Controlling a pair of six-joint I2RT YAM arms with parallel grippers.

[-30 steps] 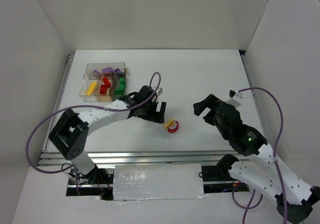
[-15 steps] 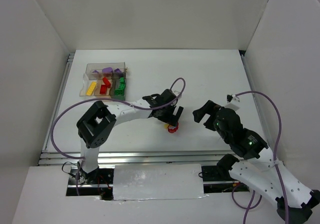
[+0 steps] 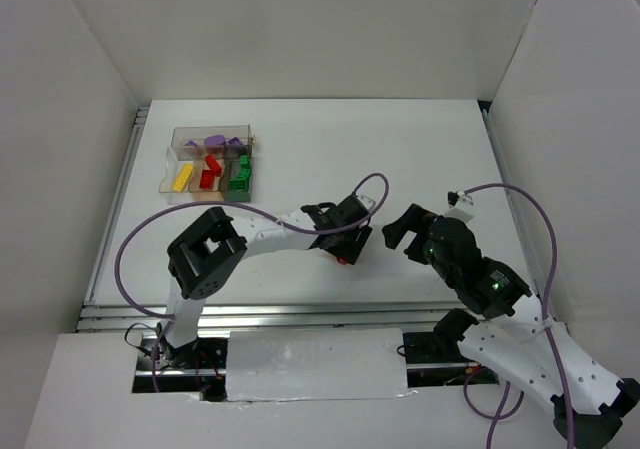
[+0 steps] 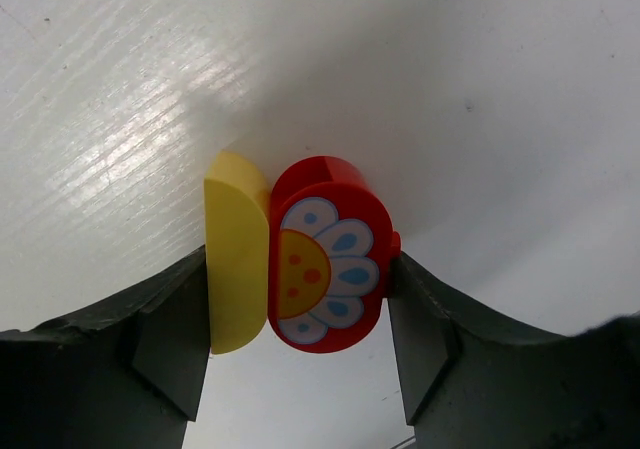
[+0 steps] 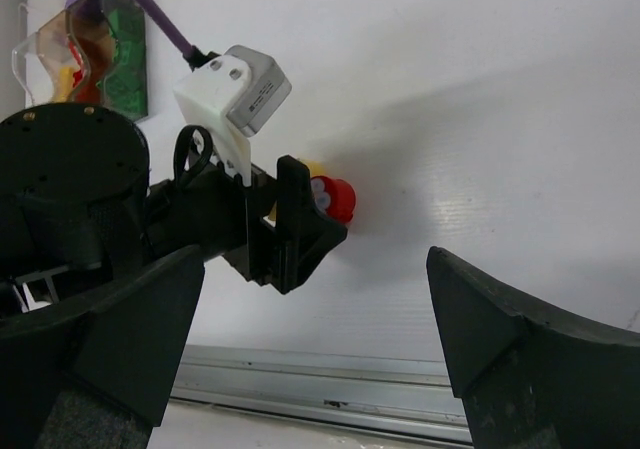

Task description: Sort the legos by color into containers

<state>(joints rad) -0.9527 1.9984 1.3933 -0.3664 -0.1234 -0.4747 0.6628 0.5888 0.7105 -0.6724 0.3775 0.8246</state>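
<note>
Pinching legos [image 4: 325,259], left end effector [image 4: 300,309], mid table [image 4: 470,89].

A red half-round plastic lego piece [image 4: 325,259] printed with a white-petalled flower stands on edge, touching a plain yellow half-round plastic piece [image 4: 236,259] beside it. Well apart, the clear plastic compartment box [image 3: 200,130] holds a yellow bar [image 3: 183,177], red bricks [image 3: 209,174], green bricks [image 3: 239,176] and purple pieces [image 3: 213,141] in separate compartments.

You'll find the box [image 3: 210,129] at the far left of the table [image 3: 400,149], with sorted legos [image 3: 240,177] lying inside its compartments. Toward the near edge, around the middle, two loose legos [image 4: 325,259] sit side by side, touching, between the left gripper's [image 3: 345,249] fingers and against both. The right gripper [image 3: 402,225] stands just to their right.
</note>
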